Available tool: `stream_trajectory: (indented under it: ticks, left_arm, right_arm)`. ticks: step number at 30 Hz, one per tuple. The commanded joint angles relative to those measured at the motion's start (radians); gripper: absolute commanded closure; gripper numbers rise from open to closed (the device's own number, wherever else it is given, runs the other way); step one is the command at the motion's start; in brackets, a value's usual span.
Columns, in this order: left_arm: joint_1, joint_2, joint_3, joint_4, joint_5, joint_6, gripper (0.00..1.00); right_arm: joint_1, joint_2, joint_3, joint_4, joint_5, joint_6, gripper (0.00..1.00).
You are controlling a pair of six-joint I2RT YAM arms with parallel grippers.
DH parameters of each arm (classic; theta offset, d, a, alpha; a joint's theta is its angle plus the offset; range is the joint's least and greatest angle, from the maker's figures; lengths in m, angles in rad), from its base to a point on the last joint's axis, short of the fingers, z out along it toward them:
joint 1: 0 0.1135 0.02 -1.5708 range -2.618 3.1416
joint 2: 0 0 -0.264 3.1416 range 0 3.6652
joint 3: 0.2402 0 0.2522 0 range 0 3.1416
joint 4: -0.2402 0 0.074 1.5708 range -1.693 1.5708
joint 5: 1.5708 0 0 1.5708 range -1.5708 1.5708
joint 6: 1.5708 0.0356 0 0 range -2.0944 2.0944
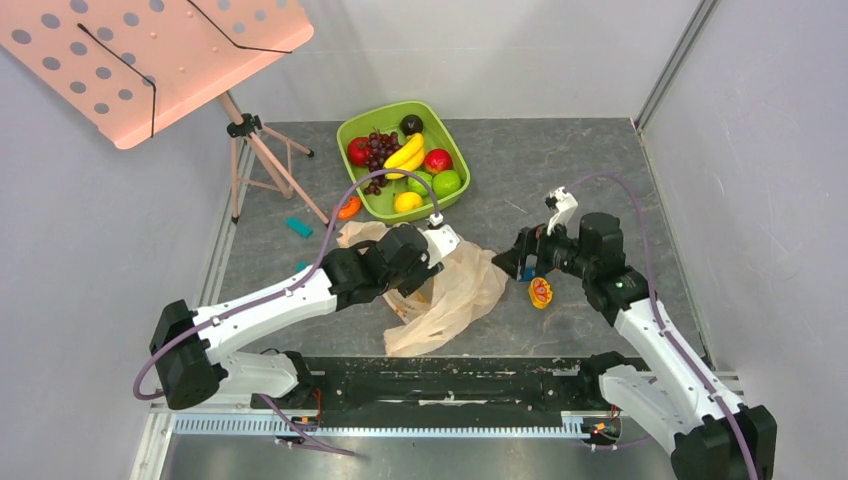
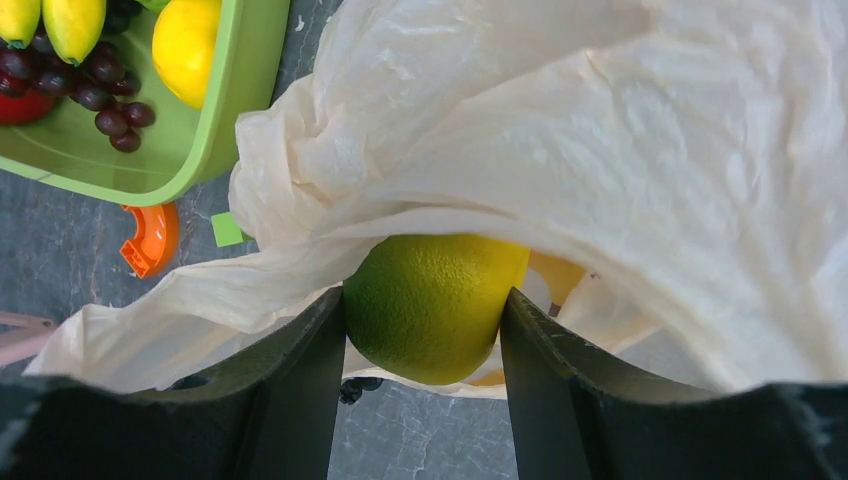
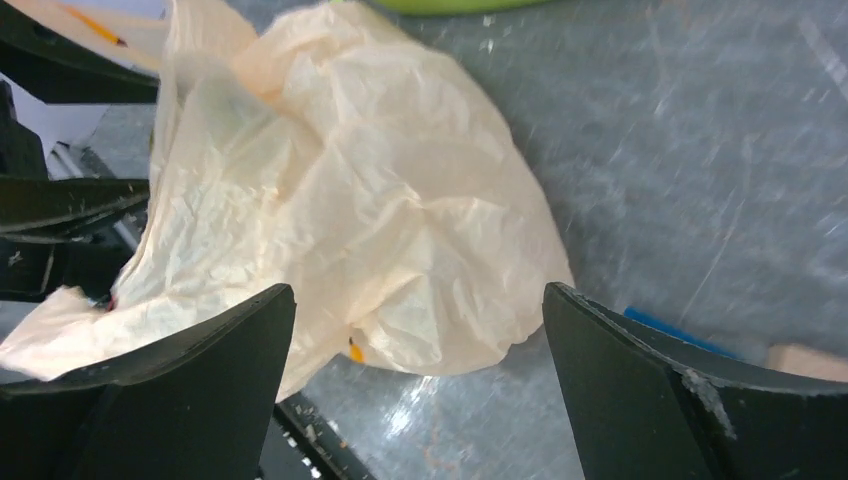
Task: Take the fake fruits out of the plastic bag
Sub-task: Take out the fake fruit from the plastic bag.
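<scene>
The peach-beige plastic bag (image 1: 462, 290) lies crumpled at the table's middle front. My left gripper (image 2: 423, 297) reaches under its edge and is shut on a round yellow-green fruit (image 2: 430, 320) at the bag's mouth. In the top view this gripper (image 1: 425, 278) partly covers the bag. My right gripper (image 3: 417, 290) is open and empty, just right of the bag (image 3: 380, 200), not touching it; in the top view it (image 1: 505, 262) points left at the bag. A dark red-purple grape bunch (image 1: 378, 150) and a yellow banana (image 1: 405, 152) lie in the green tub (image 1: 348, 128).
The green tub (image 2: 215, 140) stands behind the bag with several other fruits. An orange toy piece (image 1: 349, 207) and a teal block (image 1: 298, 227) lie left of the bag. An orange-yellow round toy (image 1: 540, 292) lies under my right arm. A pink music stand (image 1: 150, 50) stands at the back left.
</scene>
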Motion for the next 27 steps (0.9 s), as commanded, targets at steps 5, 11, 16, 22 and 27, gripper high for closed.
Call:
stream_trajectory:
  ticks: [5,11,16,22,27]
  left_arm:
    - [0.010,-0.007,0.021,0.052,0.011,-0.041,0.60]
    - [0.009,-0.028,0.028,0.053,0.045,-0.041,0.60]
    - [0.010,-0.008,0.032,0.054,0.069,-0.039,0.60]
    - [0.009,-0.007,0.034,0.061,0.087,-0.047,0.60]
    - [0.009,-0.030,0.056,0.025,0.083,-0.044,0.60]
  right_arm:
    - [-0.001,-0.022,-0.220,0.225,0.004,0.291,0.02]
    - [0.003,0.093,-0.281,0.409,-0.074,0.359,0.02]
    - [0.022,0.213,-0.303,0.496,-0.078,0.362,0.02]
    - [0.070,0.365,-0.260,0.528,-0.037,0.319,0.35]
    - [0.075,0.363,-0.217,0.443,0.087,0.253,1.00]
